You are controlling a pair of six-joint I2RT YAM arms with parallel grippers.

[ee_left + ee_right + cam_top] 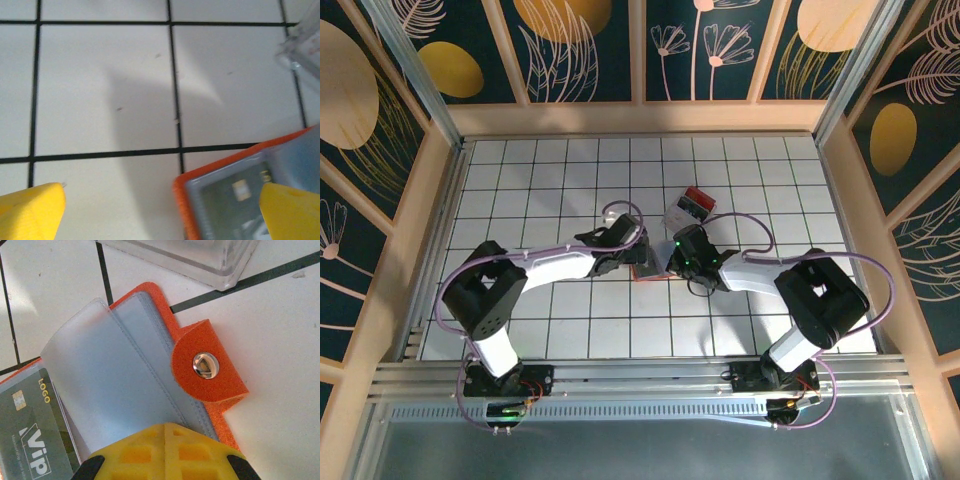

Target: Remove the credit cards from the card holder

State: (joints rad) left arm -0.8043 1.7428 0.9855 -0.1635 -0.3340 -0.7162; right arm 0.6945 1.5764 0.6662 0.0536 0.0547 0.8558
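The card holder (210,377) lies open on the white tiles, orange with a snap tab and blue-grey plastic sleeves (115,375). A dark green credit card (32,440) marked VIP sits in a sleeve at its left. My right gripper (167,429) is shut, its yellow tips together on top of the sleeves. My left gripper (164,200) is open, its fingers (30,212) set wide apart. The card holder's corner (225,195) lies between them, near the right finger, with the chip card showing. From above, both grippers (625,250) (672,255) meet over the card holder (646,272).
A clear plastic box (688,208) with red and black contents stands just beyond the card holder; its corner (200,260) is close to the orange rim. Wooden walls (640,118) ring the tiled floor, with open tiles left and front.
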